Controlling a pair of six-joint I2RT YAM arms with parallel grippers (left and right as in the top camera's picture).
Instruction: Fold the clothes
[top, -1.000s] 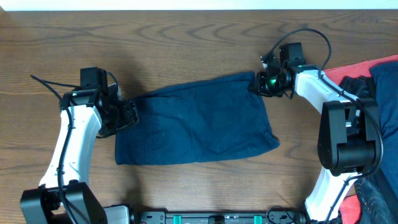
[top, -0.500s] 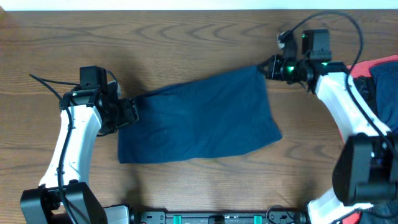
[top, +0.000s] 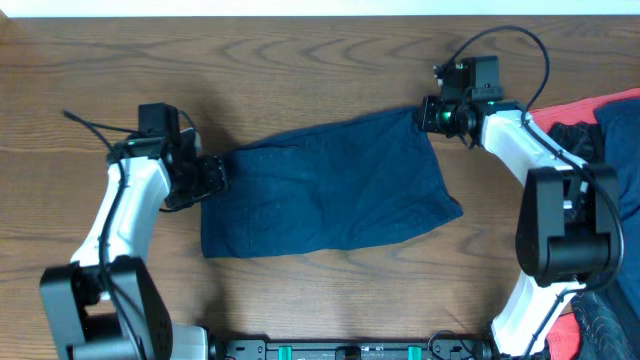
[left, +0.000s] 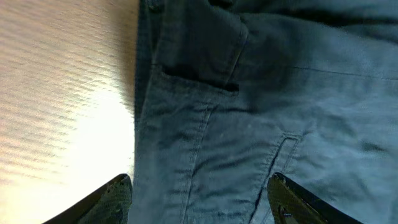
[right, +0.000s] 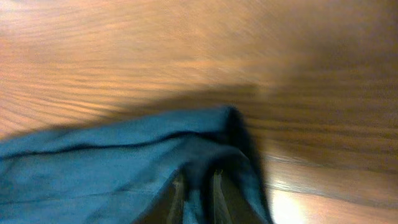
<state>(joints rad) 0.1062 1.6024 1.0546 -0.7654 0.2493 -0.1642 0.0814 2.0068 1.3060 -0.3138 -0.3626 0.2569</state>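
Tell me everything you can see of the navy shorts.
The shorts are dark navy, soft, plain fabric with stitched seams and a pocket opening. They lie spread flat, slightly creased, on the wooden table. The right gripper pinches their far right corner; the left gripper is open over their left edge.

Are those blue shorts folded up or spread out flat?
Lying flat, perhaps folded once: the shorts show as one smooth panel on the table, no separate legs visible. The layer count I cannot tell.
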